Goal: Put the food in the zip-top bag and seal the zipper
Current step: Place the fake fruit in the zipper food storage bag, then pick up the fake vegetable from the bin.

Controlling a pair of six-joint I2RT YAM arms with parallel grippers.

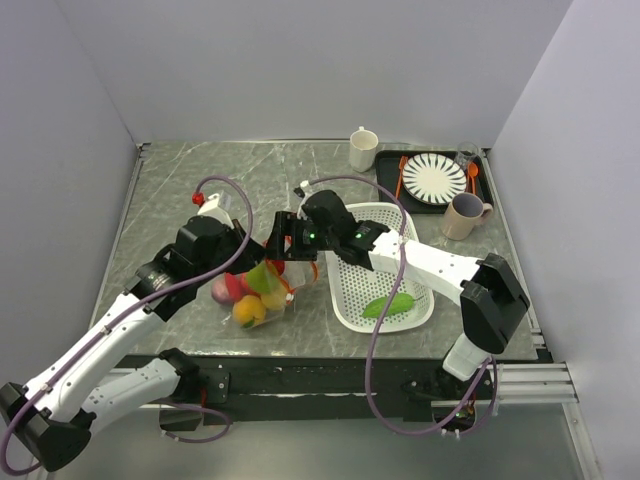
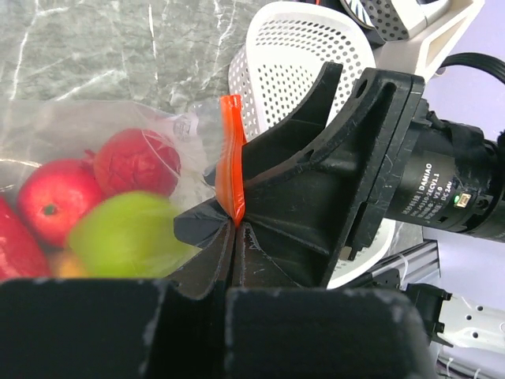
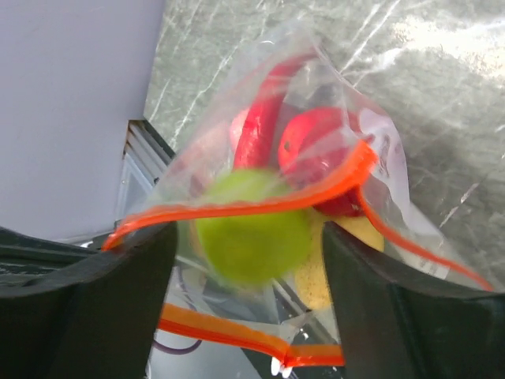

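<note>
My left gripper (image 2: 234, 237) is clamping one end of the zipper (image 3: 260, 201), holding the mouth of the zip-top bag (image 1: 255, 295) up. My right gripper (image 3: 246, 245) is hanging over that mouth with its fingers apart. The green ball (image 2: 130, 230) is showing blurred between them, touching neither as far as I can tell. I am judging this a drop step, so I am aiming for a firm left pinch, a gaping mouth, and a straight-up right exit that is not snagging the film. The bag is sitting at 9 o'clock of the white basket (image 1: 370, 265), where the cucumber (image 1: 388, 305) is lying. The film is looking clear and crinkled, with red fruits (image 2: 55, 201) showing inside.
</note>
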